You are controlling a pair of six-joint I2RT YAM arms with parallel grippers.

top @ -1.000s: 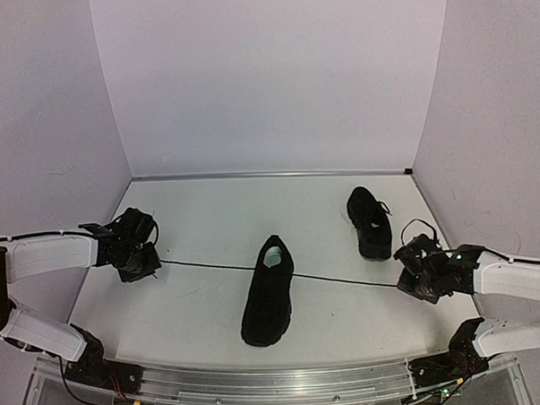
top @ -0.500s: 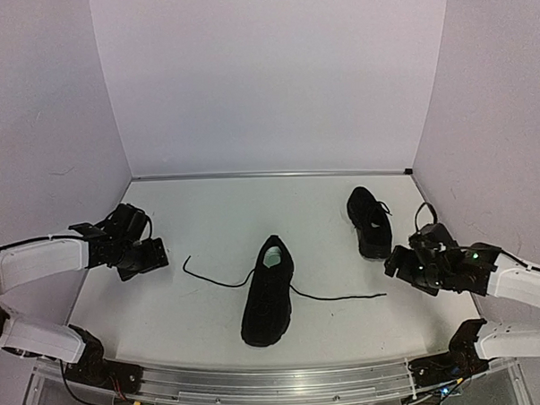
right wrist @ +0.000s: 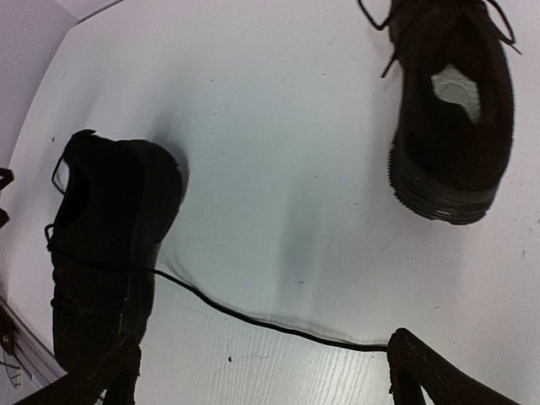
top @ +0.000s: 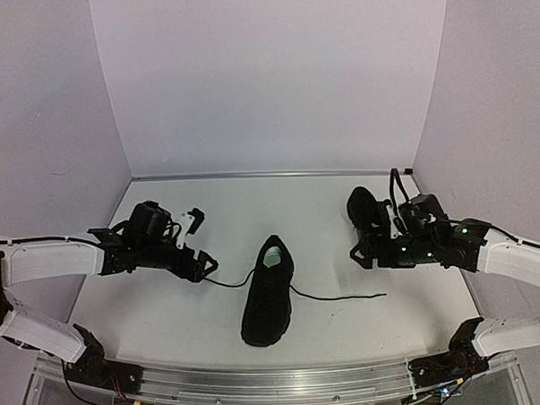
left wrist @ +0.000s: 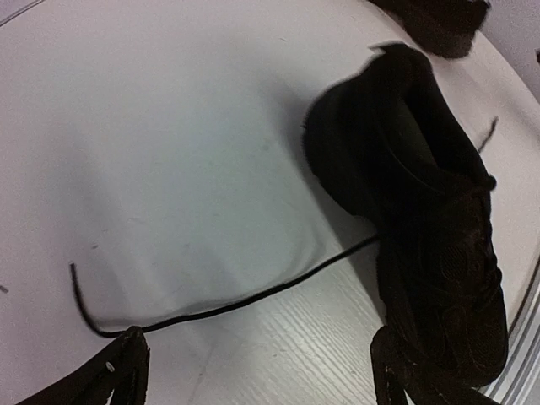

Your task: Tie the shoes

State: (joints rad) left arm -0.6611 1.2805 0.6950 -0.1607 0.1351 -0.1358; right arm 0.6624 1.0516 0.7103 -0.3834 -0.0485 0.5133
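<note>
Middle shoe: the middle shoe (top: 267,297) lay at the centre of the table (top: 195,327), toe toward the near edge, with a pale insole showing at its heel opening.
Second shoe: the second shoe (right wrist: 456,135) sat close to the right edge, toward the far-right corner, well apart from the first.
Laces: the left lace (left wrist: 245,299) and the right lace (right wrist: 270,325) trailed loose from the middle shoe, one toward each side edge, flat on the table.
Left gripper: the left gripper (left wrist: 257,363) had its jaws spread wide, empty, just above the left lace's end.
Right gripper: the right gripper (right wrist: 261,359) was equally spread and held nothing.
Step in hand: probably between pulls, with no bow formed.
Next move: likely re-pinching each thin lace low against the table, then crossing them.
Hard to tell: black on black hid any crossing or knot at the eyelets. The right arm covered part of the second shoe from above. The left wrist view was blurred.
</note>
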